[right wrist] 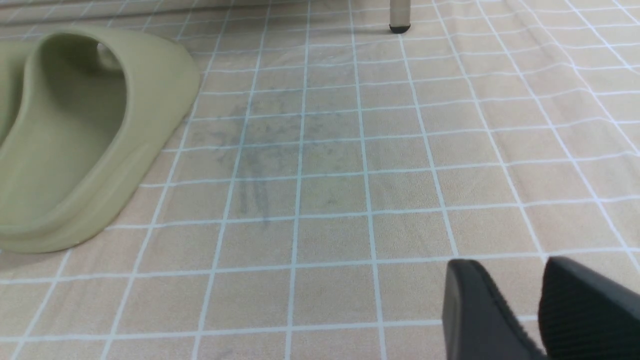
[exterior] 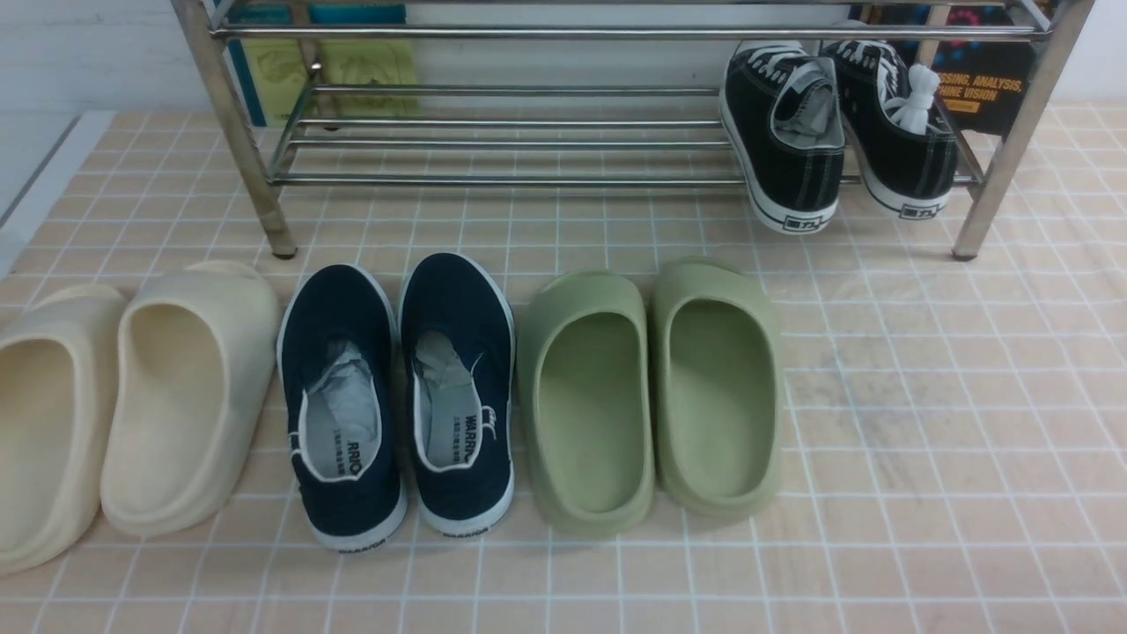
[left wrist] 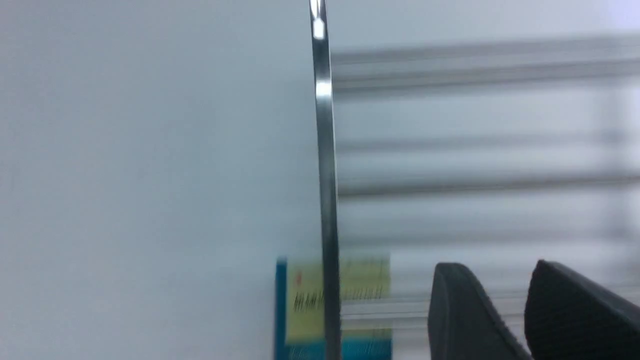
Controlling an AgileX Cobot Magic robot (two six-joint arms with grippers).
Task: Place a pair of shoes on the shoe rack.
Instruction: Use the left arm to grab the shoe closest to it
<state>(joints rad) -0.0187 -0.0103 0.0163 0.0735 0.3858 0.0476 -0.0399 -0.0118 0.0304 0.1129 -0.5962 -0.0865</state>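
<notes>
Sitting on the tiled floor cloth (exterior: 924,396), not on the shoe rack (exterior: 511,180): left navy slip-on (exterior: 342,405) and right navy slip-on (exterior: 458,394), side by side and touching, heels toward the camera, toes just short of the rack's front bar. Crumpled paper is stuffed in both.

- Cream slides (exterior: 189,396) are just beside them on the robot's left, green slides (exterior: 585,396) just beside them on the right.
- Black lace-up sneakers (exterior: 784,150) are on the lower shelf at the right end, heels overhanging the front bar. The rest of that shelf is bare bars.
- Left gripper (left wrist: 507,300): fingers apart, nothing between them, aimed at a rack leg (left wrist: 325,175) and a blue-yellow book (left wrist: 350,300) behind it. That view is blurred.
- Right gripper (right wrist: 520,295): fingers apart, nothing held, low over bare cloth, one green slide (right wrist: 85,135) well off to the side.
- Neither arm shows in the front view.
</notes>
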